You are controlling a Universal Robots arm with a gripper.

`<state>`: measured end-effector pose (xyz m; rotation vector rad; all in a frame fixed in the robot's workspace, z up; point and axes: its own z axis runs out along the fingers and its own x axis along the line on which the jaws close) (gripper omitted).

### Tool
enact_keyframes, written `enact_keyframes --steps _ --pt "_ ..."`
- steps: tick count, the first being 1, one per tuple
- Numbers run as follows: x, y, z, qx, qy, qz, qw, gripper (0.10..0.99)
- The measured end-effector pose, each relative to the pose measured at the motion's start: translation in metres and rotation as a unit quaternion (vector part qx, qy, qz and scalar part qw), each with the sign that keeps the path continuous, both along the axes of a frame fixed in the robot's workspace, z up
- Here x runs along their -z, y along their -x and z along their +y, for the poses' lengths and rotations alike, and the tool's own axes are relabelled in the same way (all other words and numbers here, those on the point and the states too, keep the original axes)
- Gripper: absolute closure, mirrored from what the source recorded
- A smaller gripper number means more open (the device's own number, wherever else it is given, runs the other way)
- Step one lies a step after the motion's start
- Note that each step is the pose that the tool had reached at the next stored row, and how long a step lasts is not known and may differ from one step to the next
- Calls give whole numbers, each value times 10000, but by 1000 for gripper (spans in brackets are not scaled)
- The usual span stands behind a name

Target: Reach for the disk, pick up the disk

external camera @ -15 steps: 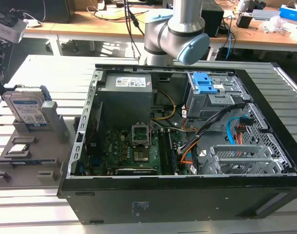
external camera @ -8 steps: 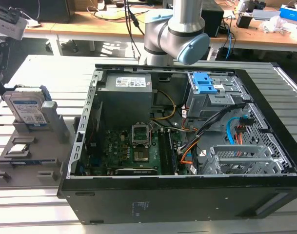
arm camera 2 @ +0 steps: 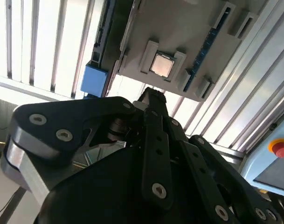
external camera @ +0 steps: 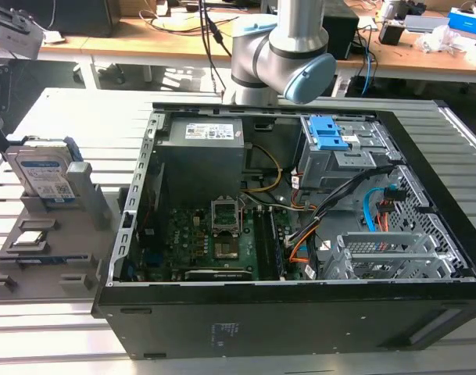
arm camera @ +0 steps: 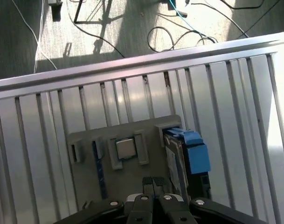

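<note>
The disk (external camera: 42,173) stands on edge in a slot at one end of a gray fixture (external camera: 69,266). The fixture lies near the tabletop (external camera: 58,109) edge on the exterior view's left, beside the open computer case (external camera: 300,234).

In the first wrist view the end effector (arm camera: 153,181) hangs above that fixture and looks straight down. Its tips are over the stretch between the small square chip (arm camera: 125,148) and the disk (arm camera: 190,156). The disk is therefore below and just off to one side, on the far side of the chip's holder, and nothing touches it yet.

The disk's thin top edge faces up. Its long side runs with the tabletop's slats, and a blue rail shows at the far end. The fingers look pressed together and hold nothing, though only their tips show, so I say that with some caution. Their closing line seems to run across the disk's thickness, which suits a pinch from above once they spread.

In the second wrist view the end effector (arm camera 2: 151,95) is well above the fixture, with the disk's blue rail (arm camera 2: 94,79) nearby. Beyond the tabletop's edge, loose cables (arm camera: 179,32) lie on the floor (arm camera: 20,51).
</note>
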<state>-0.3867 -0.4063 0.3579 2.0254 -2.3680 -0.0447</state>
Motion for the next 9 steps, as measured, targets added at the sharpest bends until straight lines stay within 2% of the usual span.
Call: enact_keyframes --steps 4,9 --pt "0 0 0 -370 0 0 9993 980" --pt "0 0 0 -745 0 0 9972 980"
